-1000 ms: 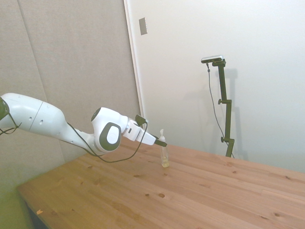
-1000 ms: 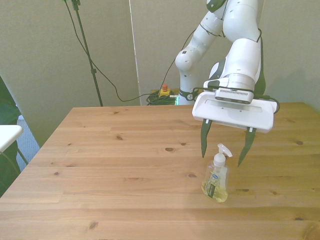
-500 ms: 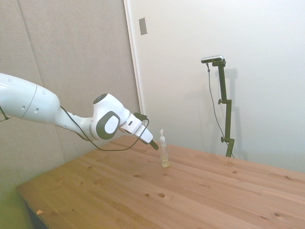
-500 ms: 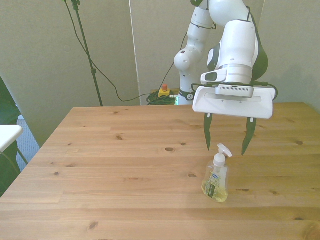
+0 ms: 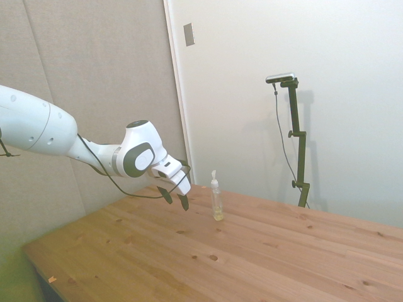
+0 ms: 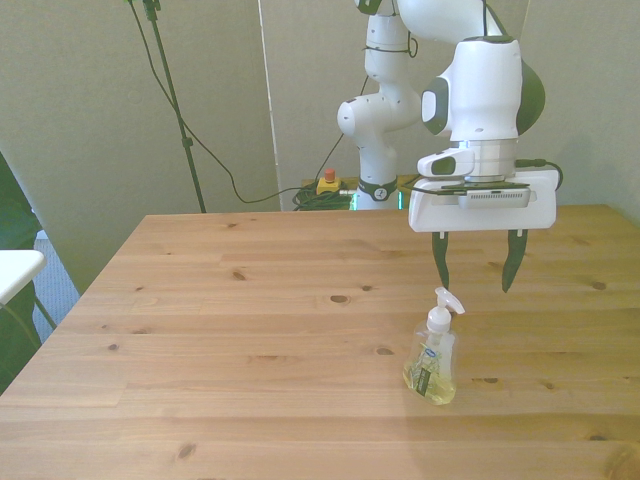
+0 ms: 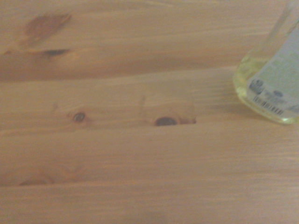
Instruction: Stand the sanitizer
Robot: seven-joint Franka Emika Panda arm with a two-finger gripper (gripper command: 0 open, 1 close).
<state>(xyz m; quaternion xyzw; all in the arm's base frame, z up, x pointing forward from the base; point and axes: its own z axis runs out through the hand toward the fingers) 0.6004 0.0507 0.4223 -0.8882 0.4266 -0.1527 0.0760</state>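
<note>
The sanitizer [image 6: 432, 355] stands upright on the wooden table [image 6: 250, 330], a clear bottle with yellowish liquid, a white label and a white pump top. It also shows as a slim upright bottle in the side view, the sanitizer [image 5: 217, 198]. My gripper [image 6: 473, 272] hangs open and empty above the table, behind the bottle and a little toward the front view's right. In the side view the gripper [image 5: 175, 199] is clear of the bottle. The wrist view catches only the bottle's base, the sanitizer [image 7: 271, 79], on the wood.
Bare wooden boards with dark knots [image 7: 166, 121] surround the bottle. A white object [image 6: 15, 272] pokes in at the front view's left edge, off the table. A red button box [image 6: 327, 181] sits by my base behind the table.
The open gripper has drawn back and down from around the bottle's pump, ending behind it. The sanitizer stays standing in the same spot.
</note>
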